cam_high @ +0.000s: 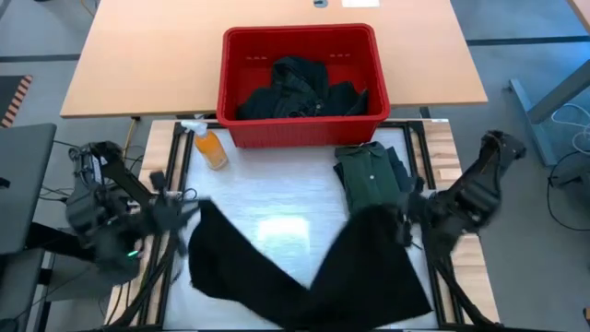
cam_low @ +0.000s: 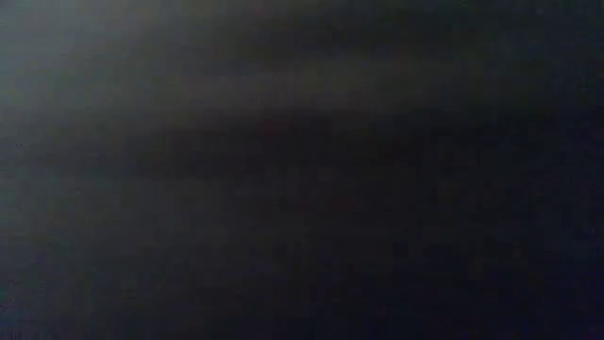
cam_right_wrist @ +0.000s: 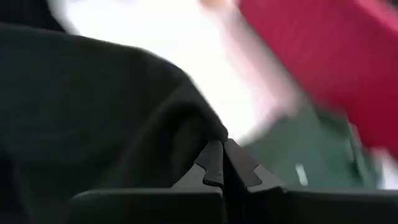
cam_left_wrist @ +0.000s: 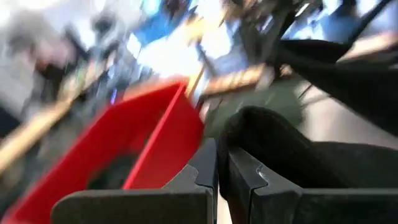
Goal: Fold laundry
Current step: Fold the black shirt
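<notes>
Laundry here is a soft, floppy black cloth, hanging low at six o'clock over the surface. Left pincer and right pincer each pinch a corner. Corners look best to hold.

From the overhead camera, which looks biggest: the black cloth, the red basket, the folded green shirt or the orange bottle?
Largest to smallest, as seen from above:
1. black cloth, spread across the white mat
2. red basket, somewhat smaller in outline
3. folded green shirt
4. orange bottle, clearly the smallest
</notes>
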{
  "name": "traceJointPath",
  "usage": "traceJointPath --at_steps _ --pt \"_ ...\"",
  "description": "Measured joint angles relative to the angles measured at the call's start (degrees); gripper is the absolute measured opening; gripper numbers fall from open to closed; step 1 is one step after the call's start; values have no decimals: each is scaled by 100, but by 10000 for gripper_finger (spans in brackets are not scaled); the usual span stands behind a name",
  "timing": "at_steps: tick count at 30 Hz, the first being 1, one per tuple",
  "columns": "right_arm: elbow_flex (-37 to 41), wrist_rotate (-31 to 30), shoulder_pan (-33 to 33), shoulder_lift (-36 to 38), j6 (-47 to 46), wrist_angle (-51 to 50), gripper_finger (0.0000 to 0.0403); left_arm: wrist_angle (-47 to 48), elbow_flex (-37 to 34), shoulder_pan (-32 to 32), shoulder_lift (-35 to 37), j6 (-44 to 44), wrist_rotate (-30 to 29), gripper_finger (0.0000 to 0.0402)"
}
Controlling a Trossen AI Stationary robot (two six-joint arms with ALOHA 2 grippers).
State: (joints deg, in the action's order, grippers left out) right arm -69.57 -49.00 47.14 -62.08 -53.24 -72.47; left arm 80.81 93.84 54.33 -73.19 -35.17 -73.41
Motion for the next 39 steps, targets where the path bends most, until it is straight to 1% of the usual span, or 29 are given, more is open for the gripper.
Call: traceJointPath --at_steps 1,2,3,4,6,7,9,11,15,18,22,25,29,31,32,36,37,39 --pt "295 109 -227 127 -454 -129 14 736 -68 -198 19 -911 264 0" --pt "629 255 -449 231 -839 -140 14 961 -236 -408 41 -1719 556 0" --pt "951 431 -670 316 -1147 -70 14 807 -534 -655 164 -1819 786 0" --pt "1266 650 -870 370 -1386 64 14 417 -903 -870 323 -1628 1114 0" --pt "1846 1230 -1203 441 -1795 339 14 -334 -1467 -1144 601 -1418 1833 0" --pt "2120 1564 -1332 456 -1951 484 14 -545 -1743 -1271 726 -1415 2062 0" --pt "2547 2103 -1561 451 -2143 570 16 -733 -2249 -1536 867 -1519 2321 0" --pt "2855 2444 -1720 368 -2284 627 19 -886 -2637 -1695 933 -1662 2486 0" --pt "3123 2575 -1834 192 -2418 480 19 -817 -3073 -1825 1045 -1976 2570 0" --pt "3097 2575 -1877 167 -2573 186 19 -608 -3150 -1850 1042 -2214 2593 0" --pt "2885 2526 -1716 202 -2554 84 19 -500 -3139 -1783 1133 -2353 2340 0" --pt "2481 2345 -1457 218 -2341 82 18 -515 -3137 -1698 1316 -2357 1836 0" --pt "1721 2141 -1095 218 -1928 63 17 -558 -3007 -1547 1609 -2273 1165 0" --pt "1312 2060 -865 218 -1681 119 17 -685 -2908 -1422 1764 -2071 870 0" --pt "1114 2014 -726 218 -1581 185 17 -811 -2868 -1341 1849 -1911 817 0" --pt "487 1893 -78 218 -1195 480 17 -1480 -2800 -1012 2146 -1203 896 0" --pt "367 1890 113 218 -1188 501 17 -1639 -2800 -917 2214 -1056 992 0" --pt "208 1803 501 216 -1358 508 17 -1939 -2800 -719 2343 -718 1418 0"
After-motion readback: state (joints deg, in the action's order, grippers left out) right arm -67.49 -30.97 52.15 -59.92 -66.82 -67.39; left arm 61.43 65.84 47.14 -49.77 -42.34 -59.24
